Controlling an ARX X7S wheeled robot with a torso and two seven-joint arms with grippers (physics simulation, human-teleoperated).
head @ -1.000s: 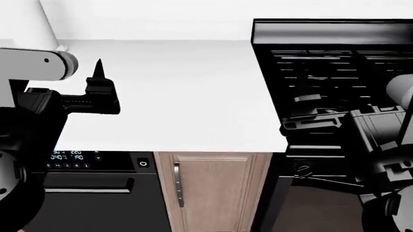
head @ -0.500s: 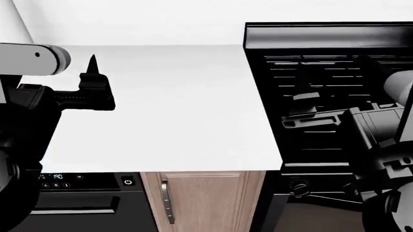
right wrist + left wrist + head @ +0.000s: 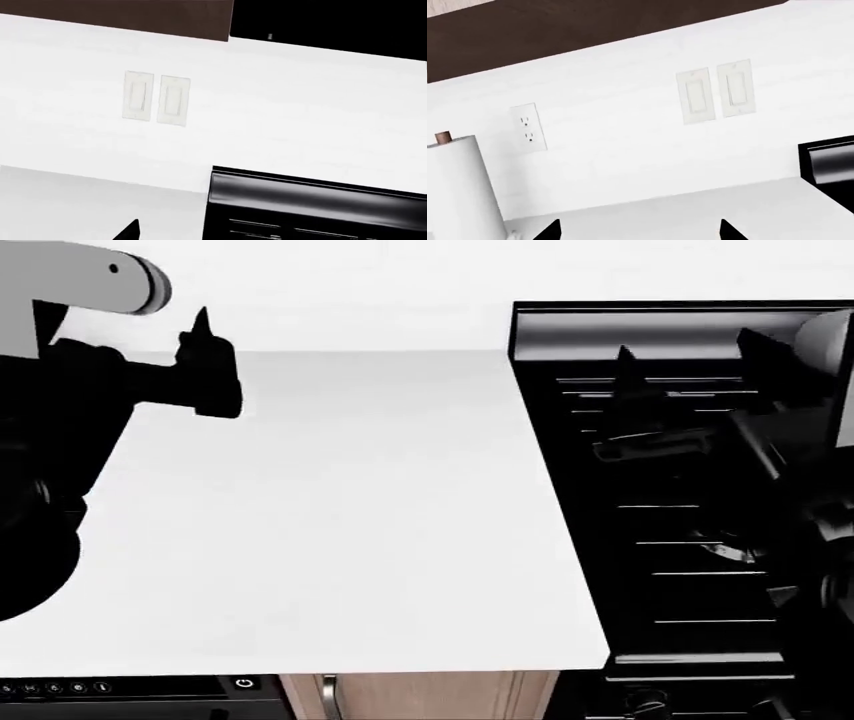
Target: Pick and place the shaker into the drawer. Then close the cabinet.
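Note:
The shaker and the drawer are out of view in every frame. Only a thin strip of the brown wood-grain cabinet shows, below the white countertop's front edge. My left gripper hovers over the counter's far left part. In the left wrist view its gripper is open, with two dark fingertips far apart and nothing between them. My right gripper hangs over the black stove. The right wrist view shows one fingertip far off centre; the other is lost against the stove.
A paper towel roll stands at the counter's far left by the wall. The white back wall carries an outlet and two switches. A black control panel sits under the counter at the left.
The head view has shifted so the counter fills more of it, and the cabinet front has slid to the bottom edge. Both grippers now sit higher, nearer the back wall.

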